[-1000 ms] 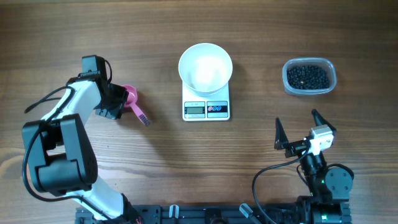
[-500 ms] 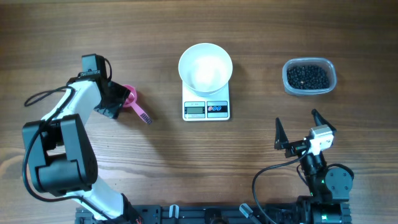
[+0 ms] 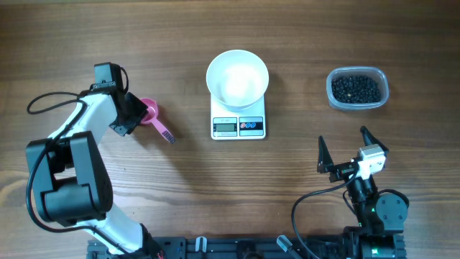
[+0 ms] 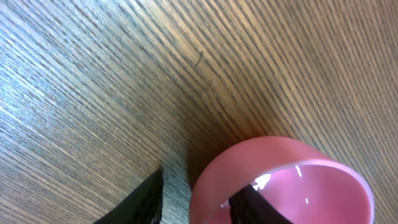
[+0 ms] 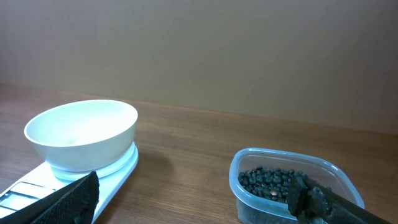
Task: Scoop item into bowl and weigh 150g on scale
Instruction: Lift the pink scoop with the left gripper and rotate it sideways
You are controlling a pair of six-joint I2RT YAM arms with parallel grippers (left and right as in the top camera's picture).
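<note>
Scoop (image 3: pixel 152 121) and left gripper (image 3: pixel 135 116) meet at the left of the overhead frame, and the coming move turns on that meeting. The scoop lies on the table (image 3: pixel 72 36) with its long axis on a diagonal. Its round pink cup (image 4: pixel 280 180) is at the upper-left end, and the handle (image 3: pixel 164 132) runs off to the lower right, its tip pointing toward the open table below the scale. The gripper comes at the cup end from the left, so the handle trails away from it.

In the left wrist view the jaws straddle the cup's wall. One finger (image 4: pixel 140 200) stands outside, with a strip of bare wood between it and the pink, and the other finger (image 4: pixel 255 202) is inside the cup. The jaws are therefore parted and not clamped on the wall, and I judge that nothing is held.

Beans (image 3: pixel 353 88) fill a clear tub (image 3: pixel 384 92) at the upper right, well apart from the scoop. The empty bowl (image 3: pixel 237 78) sits on the scale between them. The right gripper (image 3: pixel 342 135), at the lower right, is spread wide and empty. It is the nearer arm to the tub, and the left is the nearer to the scoop. The likely next step is to close on the cup wall, then carry the scoop rightward past the bowl to the beans.
</note>
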